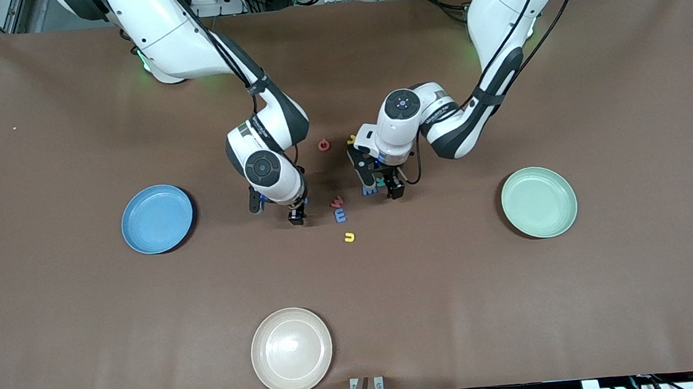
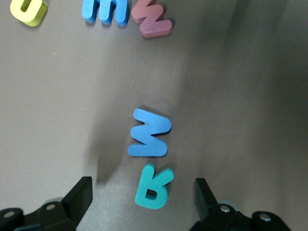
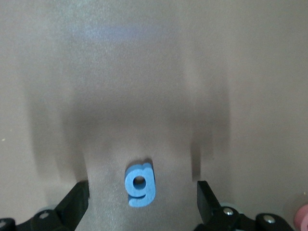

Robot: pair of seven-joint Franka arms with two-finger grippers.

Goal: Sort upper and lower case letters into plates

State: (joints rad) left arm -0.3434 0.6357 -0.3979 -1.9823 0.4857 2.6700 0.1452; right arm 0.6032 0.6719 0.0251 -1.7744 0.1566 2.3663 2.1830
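Note:
My left gripper (image 1: 380, 185) hangs open low over the table's middle, its jaws (image 2: 143, 202) either side of a teal R (image 2: 154, 187), not touching it. A blue M (image 2: 149, 133) lies right beside the R. My right gripper (image 1: 275, 209) is open too, low over a blue g (image 3: 140, 185) that sits between its fingers (image 3: 74, 202). A red w (image 1: 337, 202), a blue m (image 1: 340, 215) and a yellow u (image 1: 349, 237) lie between the two hands. A red letter (image 1: 323, 145) and a yellow one (image 1: 351, 138) lie nearer the bases. The sky blue plate (image 1: 157, 218) and the mint green plate (image 1: 539, 202) hold nothing.
A cream-beige plate (image 1: 291, 350) sits near the table edge closest to the front camera. The blue plate lies toward the right arm's end, the green plate toward the left arm's end. Brown table surface (image 1: 577, 300) spreads around them.

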